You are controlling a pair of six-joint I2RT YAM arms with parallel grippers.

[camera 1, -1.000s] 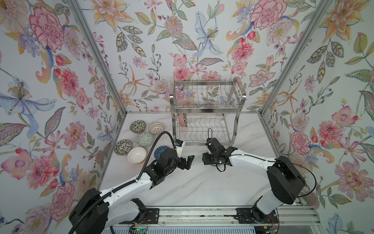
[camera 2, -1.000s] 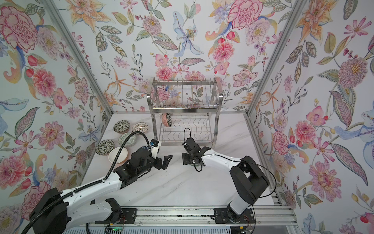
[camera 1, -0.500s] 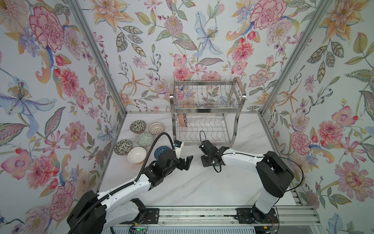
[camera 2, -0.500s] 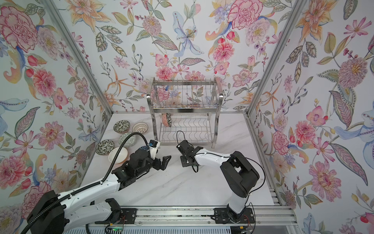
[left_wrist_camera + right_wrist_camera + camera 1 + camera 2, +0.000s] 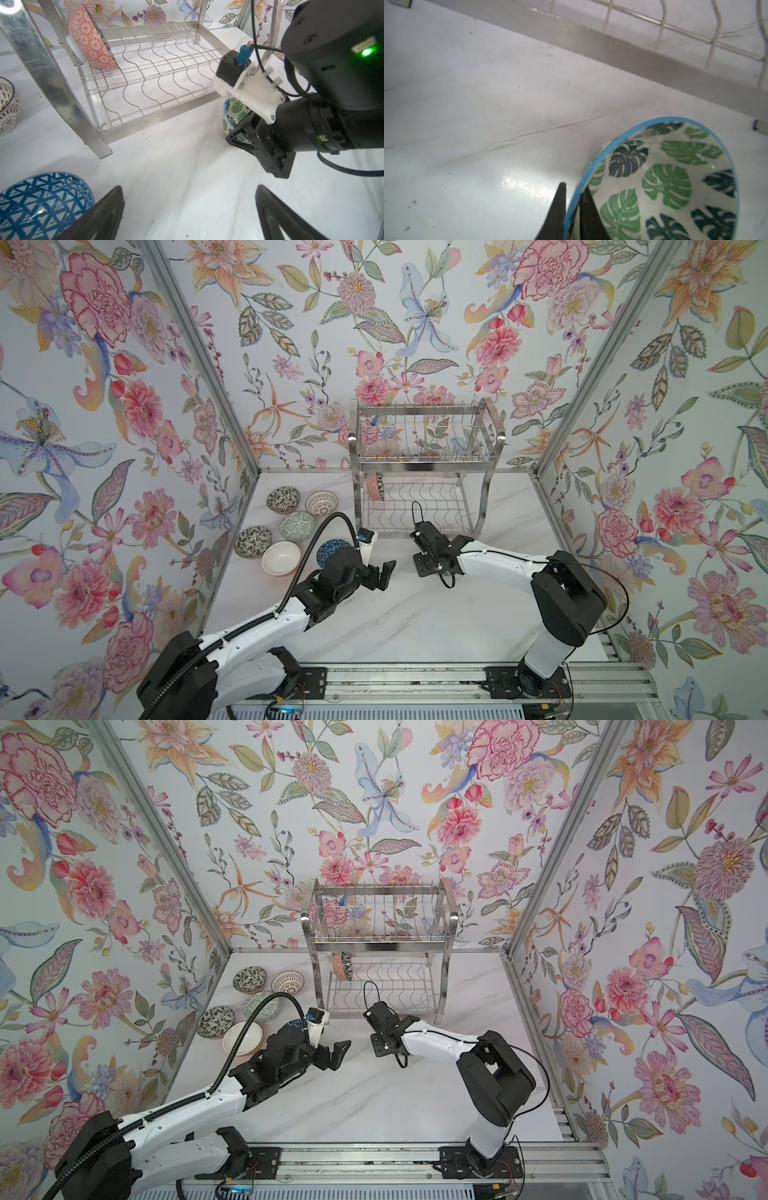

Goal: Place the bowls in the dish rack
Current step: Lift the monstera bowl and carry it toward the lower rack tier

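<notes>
1. Green-leaf bowl (image 5: pixel 664 180) newly pinched at the rim in right gripper (image 5: pixel 573 193), narrowed from half-open; low, just before dish rack (image 5: pixel 419 466).
2. Probably ready for lifting into the rack.
3. Left gripper (image 5: pixel 189 187) spread wide, empty, beside blue bowl (image 5: pixel 41 199).
4. Counted eight bowls: six grouped on table (image 5: pixel 415 614), one gripped, one orange bowl (image 5: pixel 89 39) racked on lower tier.

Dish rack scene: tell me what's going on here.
The robot is loading bowls into the dish rack. The right gripper pinches the rim of a leaf-patterned bowl just in front of the rack's lower shelf. The left gripper is open and empty beside a blue bowl. One orange bowl stands on edge in the lower shelf. Five other bowls sit on the table at the left.
</notes>
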